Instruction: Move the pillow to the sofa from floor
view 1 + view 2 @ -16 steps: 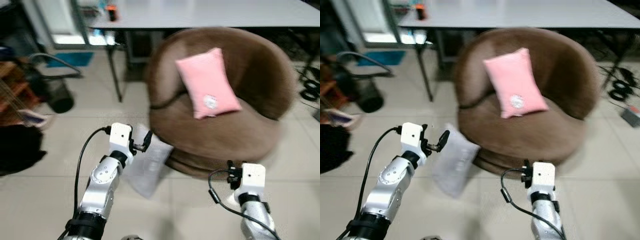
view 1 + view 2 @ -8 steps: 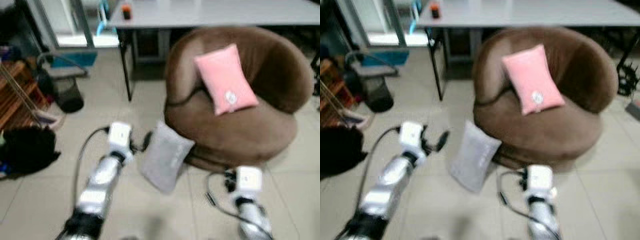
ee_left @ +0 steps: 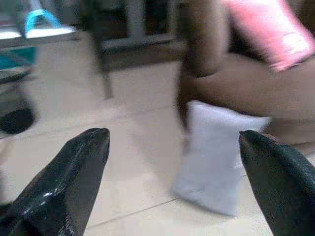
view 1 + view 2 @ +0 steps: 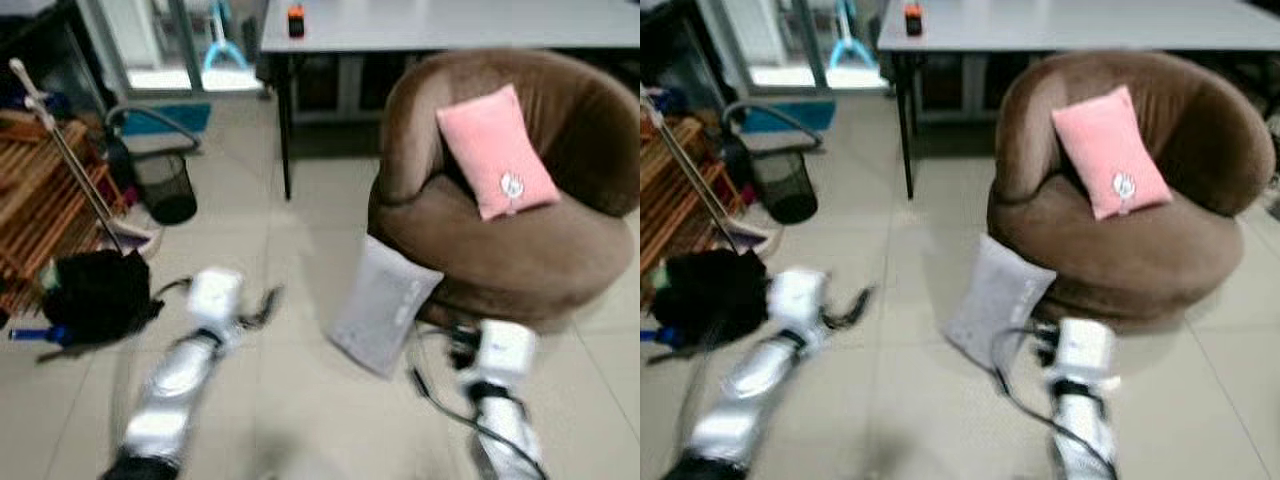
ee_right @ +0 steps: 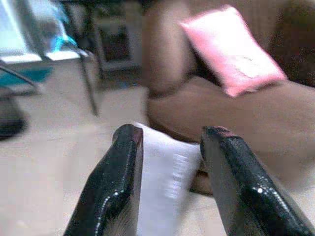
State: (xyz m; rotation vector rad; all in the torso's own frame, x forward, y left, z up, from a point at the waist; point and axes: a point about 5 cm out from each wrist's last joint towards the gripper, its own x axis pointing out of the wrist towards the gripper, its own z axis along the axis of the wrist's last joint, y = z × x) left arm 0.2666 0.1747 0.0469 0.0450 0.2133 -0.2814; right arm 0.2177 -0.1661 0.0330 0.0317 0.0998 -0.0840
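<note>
A grey pillow (image 4: 385, 305) stands on the tiled floor, leaning against the front of the round brown sofa (image 4: 520, 250). A pink pillow (image 4: 495, 150) rests on the sofa's seat. My left gripper (image 4: 264, 302) hovers low over the floor to the left of the grey pillow, apart from it, open wide (image 3: 173, 133). My right gripper (image 4: 457, 340) is close to the pillow's lower right edge near the sofa base, open with nothing between its fingers (image 5: 171, 131). Both arms are blurred.
A grey table (image 4: 450, 20) with a black leg (image 4: 284, 130) stands behind the sofa, an orange object (image 4: 295, 20) on it. To the left are a black wire bin (image 4: 167, 187), a wooden rack (image 4: 40, 210), a broom and a black bag (image 4: 95, 295).
The camera has swung left, so sofa and pillows sit further right in the picture. My left gripper now stands further from the grey pillow than before.
</note>
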